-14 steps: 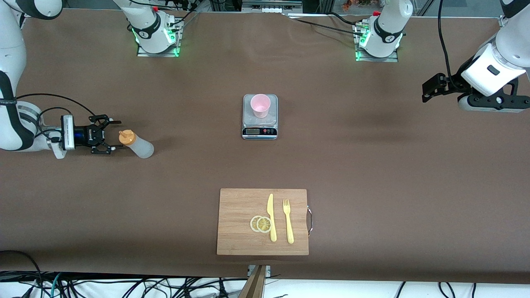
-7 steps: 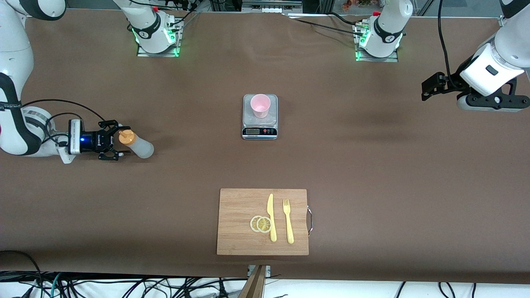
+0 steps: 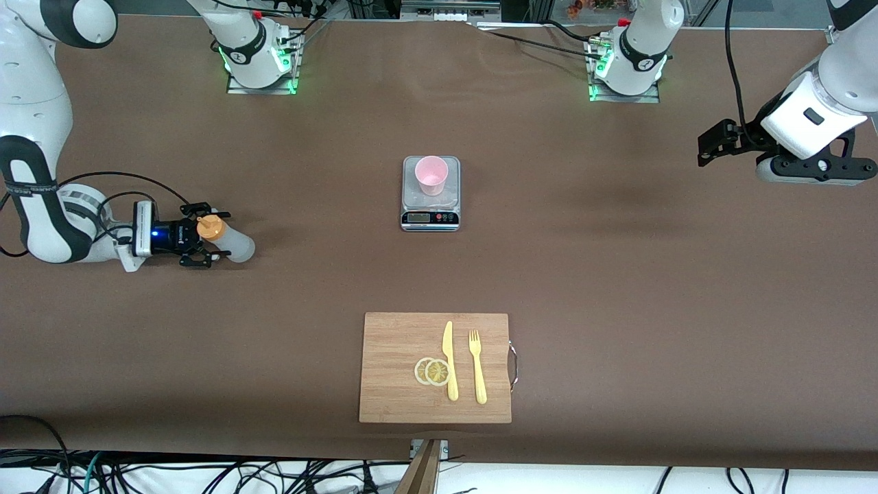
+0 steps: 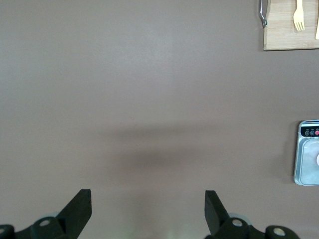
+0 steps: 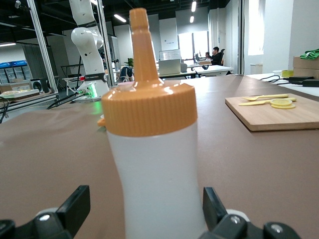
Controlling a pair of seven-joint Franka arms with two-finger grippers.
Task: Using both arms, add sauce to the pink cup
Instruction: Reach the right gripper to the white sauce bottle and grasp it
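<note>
Right gripper (image 3: 206, 241) spread open around the upright sauce (image 3: 226, 239), right wrist view showing fingers (image 5: 75, 209) clear of its sides, left gripper (image 4: 148, 208) open, waiting above bare table (image 4: 149, 99), pink cup (image 3: 431, 175) on scale (image 3: 430, 206).

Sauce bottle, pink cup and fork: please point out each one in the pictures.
sauce bottle (image 5: 154, 174), right wrist view, on the translucent body below the orange cap.
pink cup (image 3: 431, 175), front view, on its inside wall.
fork (image 3: 478, 370), front view, on the handle.

A robotics lab. Green-lit arm bases (image 3: 259, 65) are bolted to a brown-covered table (image 3: 617, 288), with loose cables (image 3: 206, 473) along its edge. The right wrist view shows open office desks (image 5: 209, 64) under ceiling strip lights (image 5: 194, 7).
</note>
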